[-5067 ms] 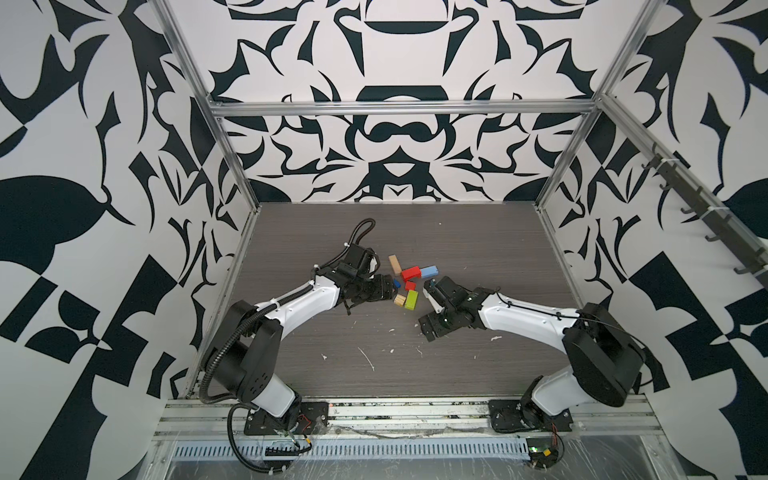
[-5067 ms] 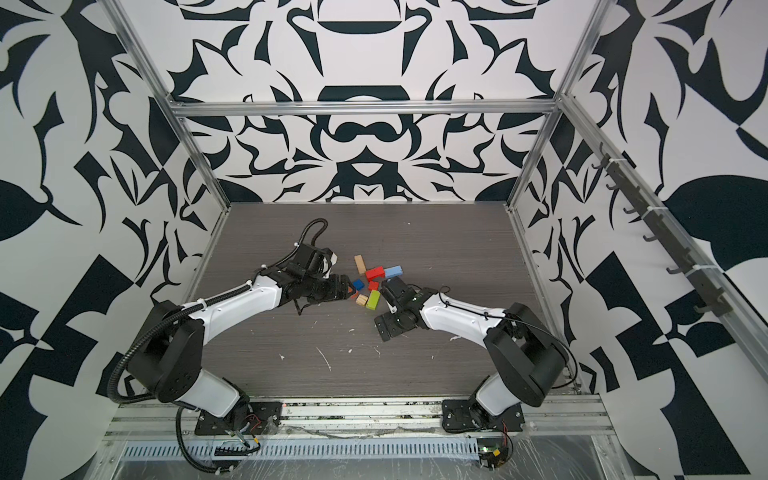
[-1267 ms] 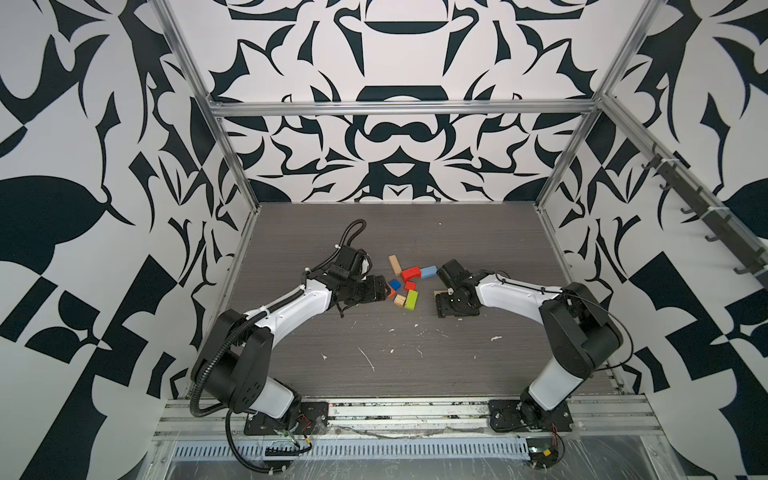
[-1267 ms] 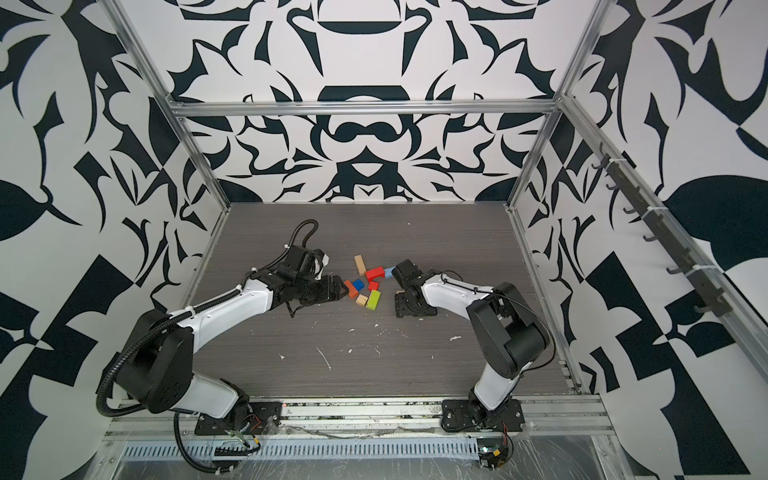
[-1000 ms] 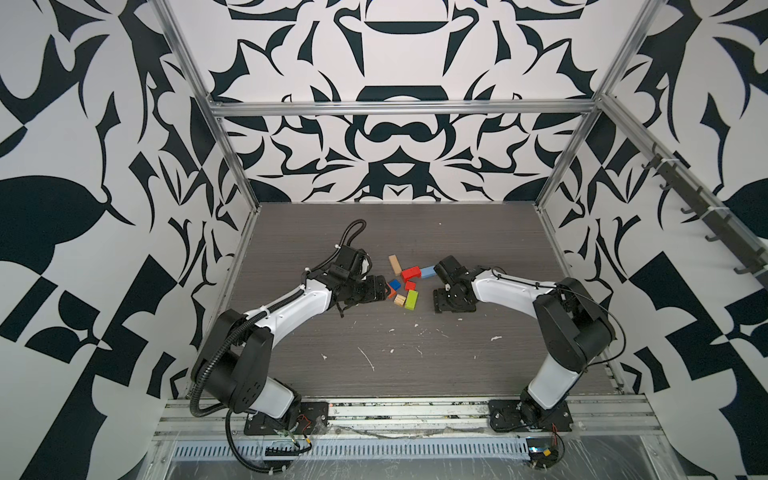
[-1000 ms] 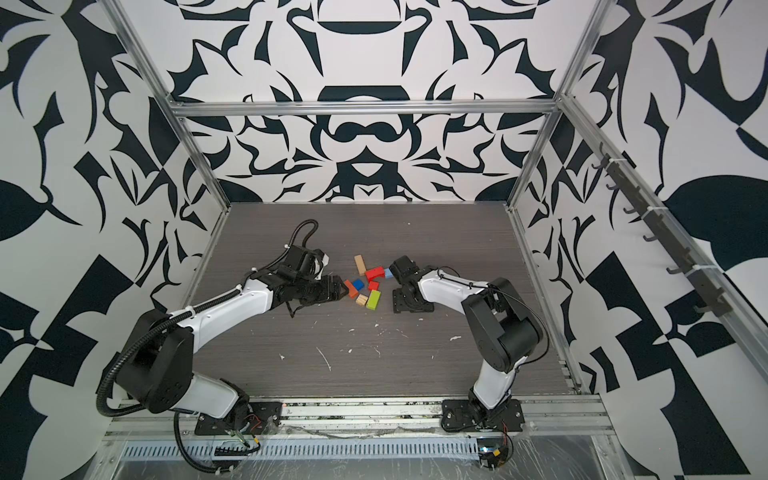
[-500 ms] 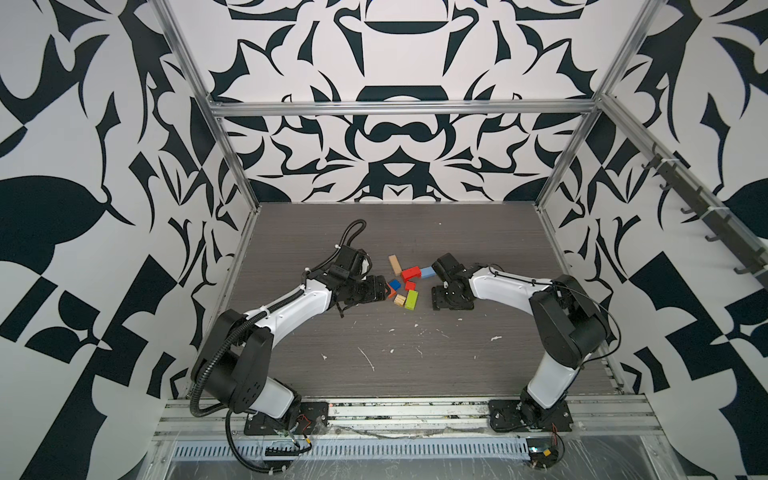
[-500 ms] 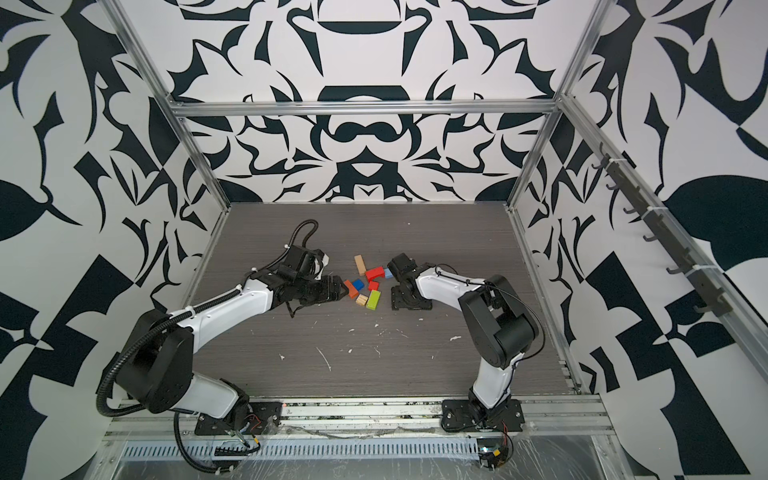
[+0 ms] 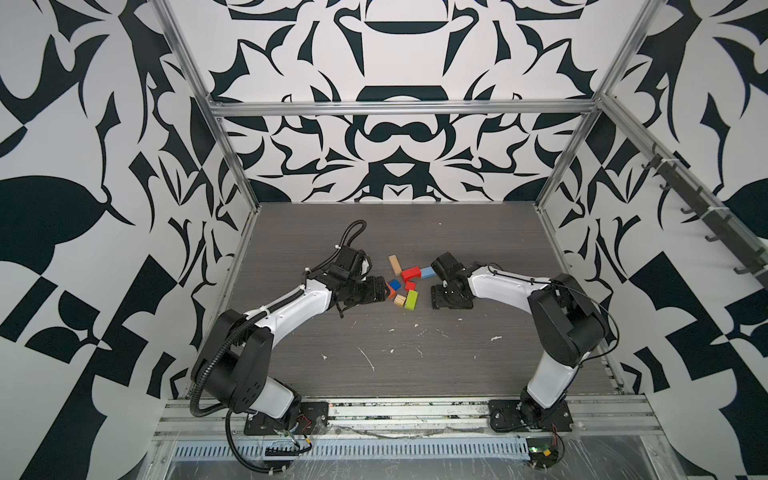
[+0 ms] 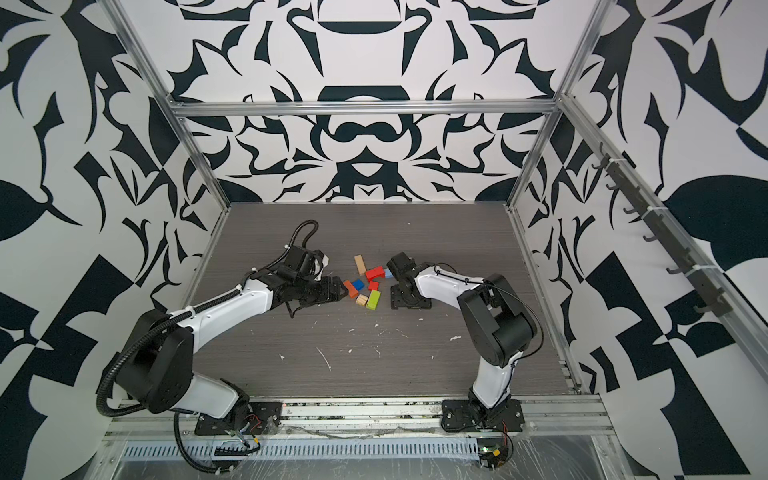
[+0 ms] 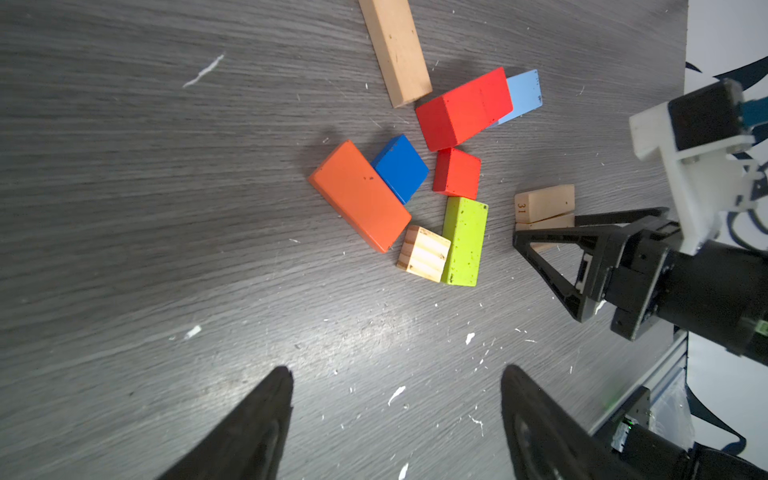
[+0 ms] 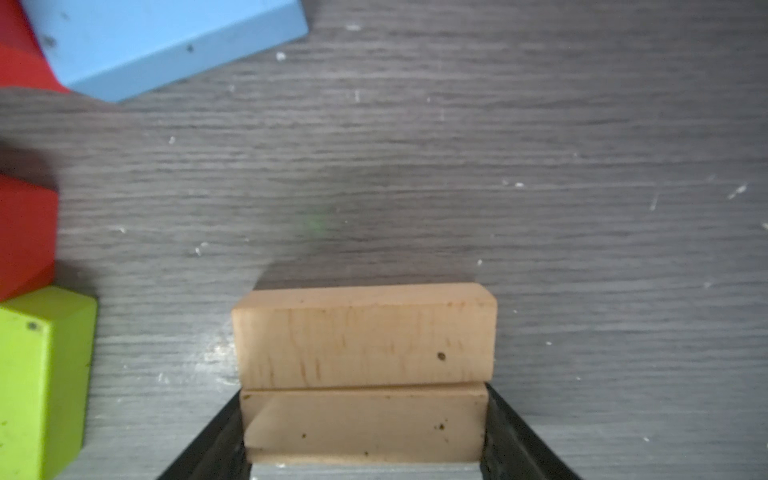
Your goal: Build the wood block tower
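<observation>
Near the middle of the worktop [image 9: 374, 345] the tower's blocks [image 10: 358, 284] lie loose in one flat cluster. Both top views show a long tan bar [image 9: 394, 264] at the far side and a red block [image 9: 410, 273] touching a light blue block [image 9: 427, 272]. Closer in are a dark blue block [image 9: 394, 284], a small red cube [image 9: 410, 285], an orange block [image 9: 390, 292], a green block [image 9: 411, 299] and a ridged tan cube [image 9: 400, 300].

Two more pieces show only in the wrist views, because the right hand [image 9: 451, 297] covers them from above. These are a short tan block [image 12: 365, 424] and a second short tan block [image 12: 363, 336], flush against each other, near the green block but apart from it.

The right wrist view shows the right hand's fingers [image 12: 216, 440] pressed against both ends of the short tan block, pinching it. The second one lies just past the fingertips. Only the left wrist view shows a number printed on the end of that second piece.

The left hand [image 9: 380, 291] hangs at the left edge of the cluster, nearest the orange block. Its fingers [image 11: 257, 424] are spread wide with nothing between them.
</observation>
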`<action>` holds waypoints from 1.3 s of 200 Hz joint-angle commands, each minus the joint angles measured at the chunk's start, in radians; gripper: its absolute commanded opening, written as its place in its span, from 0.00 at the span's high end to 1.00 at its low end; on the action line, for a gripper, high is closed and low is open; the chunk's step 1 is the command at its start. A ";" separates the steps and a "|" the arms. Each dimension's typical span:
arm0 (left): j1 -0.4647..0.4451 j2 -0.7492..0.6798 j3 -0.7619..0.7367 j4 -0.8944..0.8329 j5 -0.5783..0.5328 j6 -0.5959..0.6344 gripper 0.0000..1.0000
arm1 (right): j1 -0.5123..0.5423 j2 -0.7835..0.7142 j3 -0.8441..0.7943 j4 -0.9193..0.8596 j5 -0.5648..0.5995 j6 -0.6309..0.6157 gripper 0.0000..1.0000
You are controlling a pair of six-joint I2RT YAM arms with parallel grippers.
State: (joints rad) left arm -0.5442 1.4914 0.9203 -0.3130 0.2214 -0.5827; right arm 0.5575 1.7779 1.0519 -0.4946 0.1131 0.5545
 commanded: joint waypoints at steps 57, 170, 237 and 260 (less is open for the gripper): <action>0.003 -0.021 -0.008 -0.027 0.001 0.007 0.19 | -0.004 0.030 0.020 -0.019 0.034 0.002 0.29; 0.003 -0.019 -0.009 -0.026 0.005 0.008 0.19 | -0.004 0.006 0.025 -0.022 0.013 -0.006 0.01; 0.004 0.020 0.068 -0.059 -0.030 0.021 0.18 | -0.005 -0.069 0.032 -0.030 0.004 -0.020 0.01; 0.010 0.065 0.138 -0.083 -0.031 0.023 0.22 | -0.003 -0.120 0.042 -0.065 0.017 -0.045 0.01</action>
State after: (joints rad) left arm -0.5426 1.5139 0.9791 -0.3500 0.2050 -0.5713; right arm 0.5529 1.7470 1.0634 -0.5117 0.1127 0.5400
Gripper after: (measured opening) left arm 0.793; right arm 0.988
